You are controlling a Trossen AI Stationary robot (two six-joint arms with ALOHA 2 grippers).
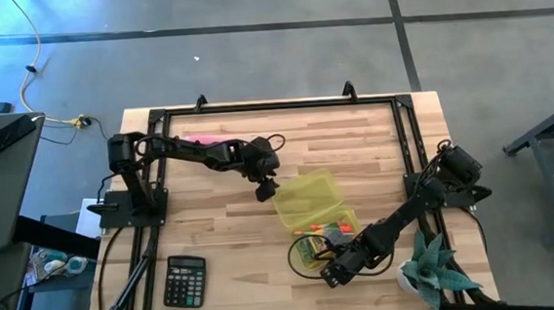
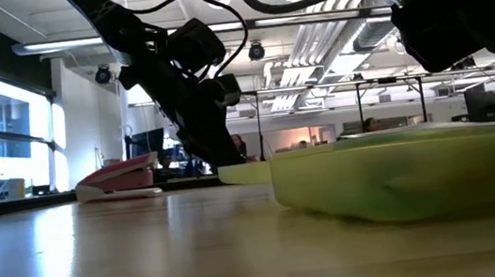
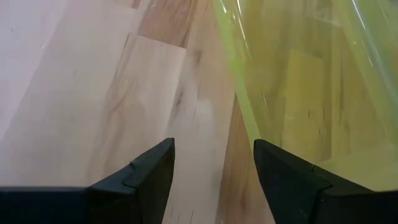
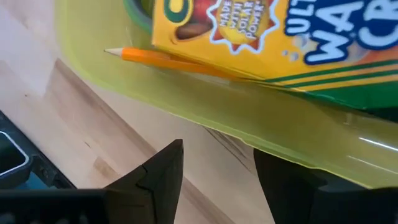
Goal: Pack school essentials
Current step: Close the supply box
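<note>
A: From above, what do you see?
B: The translucent yellow-green case (image 1: 319,218) lies open on the wooden table (image 1: 214,238), its lid (image 1: 306,197) folded back. The left gripper (image 1: 265,188) hangs just beside the lid's edge. The right gripper (image 1: 336,271) sits at the case's near edge, where the crayon box (image 1: 324,242) and other bits lie inside. A calculator (image 1: 184,281) and a potted plant (image 1: 432,271) sit along the near side.

A: And from table height?
B: The case's wall (image 2: 404,181) fills the right side. The left arm comes down beside it, with a pink-and-white object (image 2: 120,180) farther back on the table.

A: The left wrist?
B: Its fingers (image 3: 149,177) stand apart over bare wood, grasping nothing; the lid's rim (image 3: 233,81) runs just ahead of them.

A: The right wrist?
B: Fingers (image 4: 158,171) parted, empty, just outside the case wall (image 4: 249,118). Inside lie the orange pencil (image 4: 168,61) and, partly over it, the crayon box (image 4: 273,37).
</note>
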